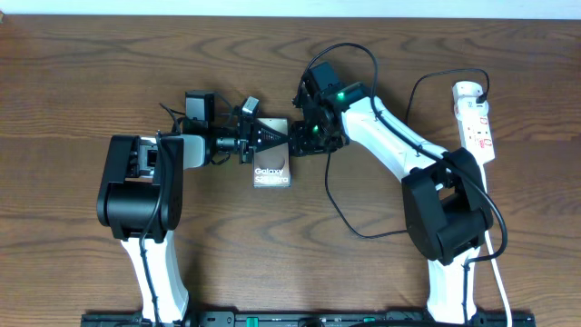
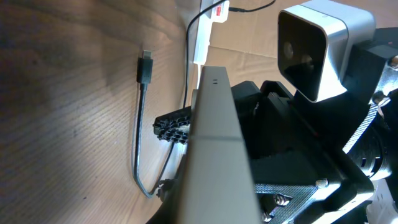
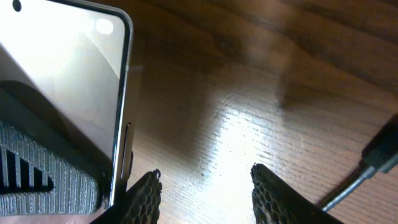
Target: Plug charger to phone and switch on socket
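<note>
One phone (image 1: 272,173) sits mid-way across the table (image 1: 73,73), its upper end clamped by the left gripper (image 1: 270,138). Just beside it the right gripper (image 3: 205,193) hovers, fingers apart and empty, the charger (image 2: 147,65) lying loose nearby, the socket (image 1: 477,123) well apart

Dark brown wooden worktop (image 1: 82,82) with fine grain fills the view. A pale strip (image 1: 136,5) borders its far edge. Light leaves a soft bright patch (image 3: 249,137) on the wood.
</note>
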